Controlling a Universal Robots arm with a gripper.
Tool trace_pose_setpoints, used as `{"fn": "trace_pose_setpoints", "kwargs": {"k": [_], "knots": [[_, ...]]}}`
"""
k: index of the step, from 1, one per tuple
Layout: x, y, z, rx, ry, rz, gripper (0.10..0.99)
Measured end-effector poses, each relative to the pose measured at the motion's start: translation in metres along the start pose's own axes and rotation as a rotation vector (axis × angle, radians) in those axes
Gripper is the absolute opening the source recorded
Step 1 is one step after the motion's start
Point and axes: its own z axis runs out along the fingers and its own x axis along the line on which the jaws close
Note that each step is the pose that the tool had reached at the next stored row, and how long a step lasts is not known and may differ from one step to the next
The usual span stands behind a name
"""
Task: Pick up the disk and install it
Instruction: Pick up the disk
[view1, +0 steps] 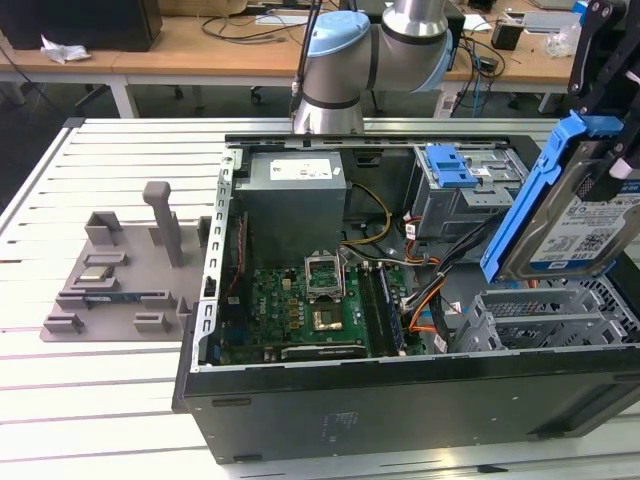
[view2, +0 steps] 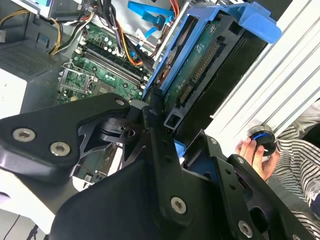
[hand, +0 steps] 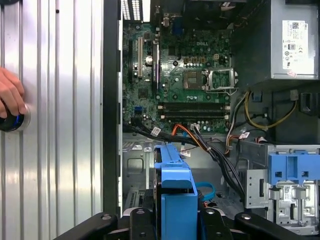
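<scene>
One disk (view1: 583, 222), one computer (view1: 400, 400)

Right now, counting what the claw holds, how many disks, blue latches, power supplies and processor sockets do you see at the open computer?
disk: 1
blue latch: 1
power supply: 1
processor socket: 1
Total: 4

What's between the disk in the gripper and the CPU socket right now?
In the exterior view, a bundle of black and orange cables and the memory slots lie between the disk and the CPU socket.
</scene>
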Motion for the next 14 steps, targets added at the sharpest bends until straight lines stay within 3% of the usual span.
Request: {"fn": "trace_pose_setpoints", "kwargs": {"k": [3, 7, 14], "knots": [[0.0048, -0.0026, 0.0046, 0.000, -0.0003, 0.000, 0.365], [0.0051, -0.0074, 0.0125, 0.000, 0.0000, 0.000, 0.365], [0.0052, -0.0112, 0.0151, 0.000, -0.0001, 0.000, 0.365]]}}
